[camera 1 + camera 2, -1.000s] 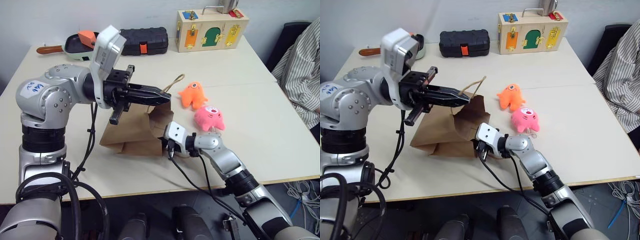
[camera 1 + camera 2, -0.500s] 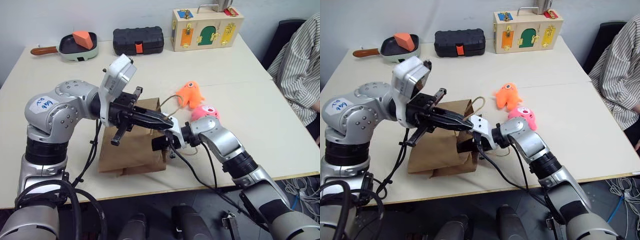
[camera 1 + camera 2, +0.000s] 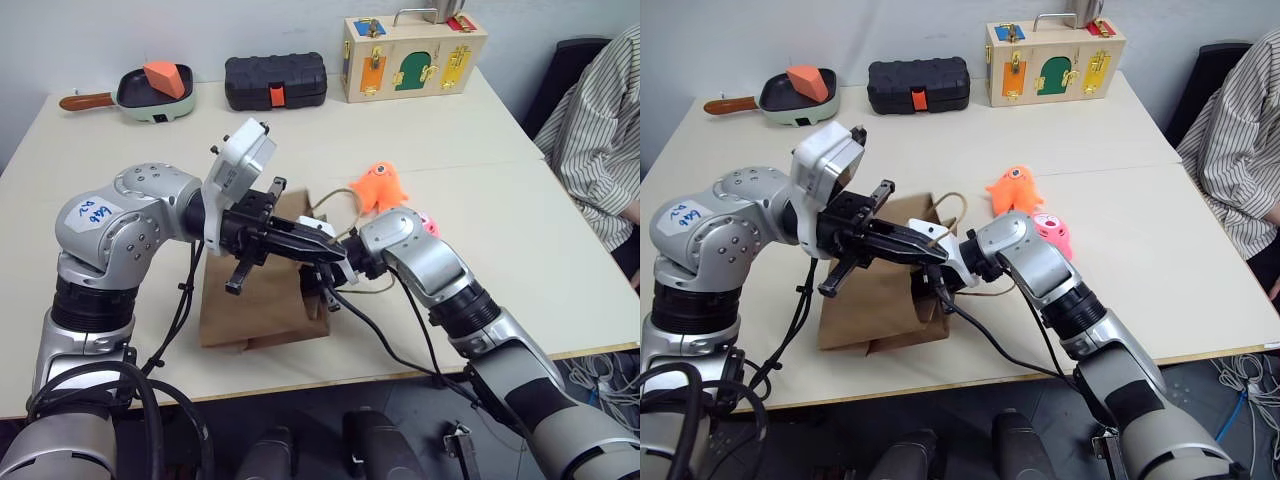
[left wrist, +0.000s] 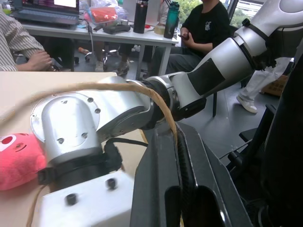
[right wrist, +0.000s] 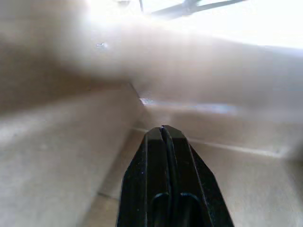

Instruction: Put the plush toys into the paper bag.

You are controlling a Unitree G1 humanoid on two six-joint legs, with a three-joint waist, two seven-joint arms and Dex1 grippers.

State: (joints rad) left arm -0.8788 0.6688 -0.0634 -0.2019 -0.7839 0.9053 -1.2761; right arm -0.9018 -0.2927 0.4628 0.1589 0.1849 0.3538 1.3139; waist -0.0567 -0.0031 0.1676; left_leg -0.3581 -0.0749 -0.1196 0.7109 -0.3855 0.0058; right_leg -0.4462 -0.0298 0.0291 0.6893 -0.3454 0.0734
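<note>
**Operator:** Since both toys are on the table [image 3: 520, 240], which step are you on?

**Robot:** Opening the bag; no loading has begun. Starting from my left: my left gripper [image 3: 325, 250] is clenched, and as far as the left wrist view shows, it pinches the beige cord handle [image 4: 161, 101], which loops over one finger and runs into the seam between the two. That holds up the mouth of the brown paper bag [image 3: 255, 310], which otherwise slumps on the table below. My right gripper [image 5: 162, 128] is pressed shut on nothing and poked inside the bag, with brown paper walls all round it.

**Operator:** And the toys?

**Robot:** Further right, just beyond my right forearm. The orange plush octopus [image 3: 378, 187] sits nearer the back of the table, and the pink plush octopus [image 3: 1050, 232] lies just in front of it, close against my arm.

**Operator:** Next move?

**Robot:** I judge the right gripper must push the walls apart, back out, spread its fingers and reach for the pink one, while the left keeps the mouth lifted.

**Operator:** Anything unclear?

**Robot:** My right arm covers half of the pink toy. How wide the mouth stands is hidden behind both grippers, and the bag's floor is hard to make out.
</note>
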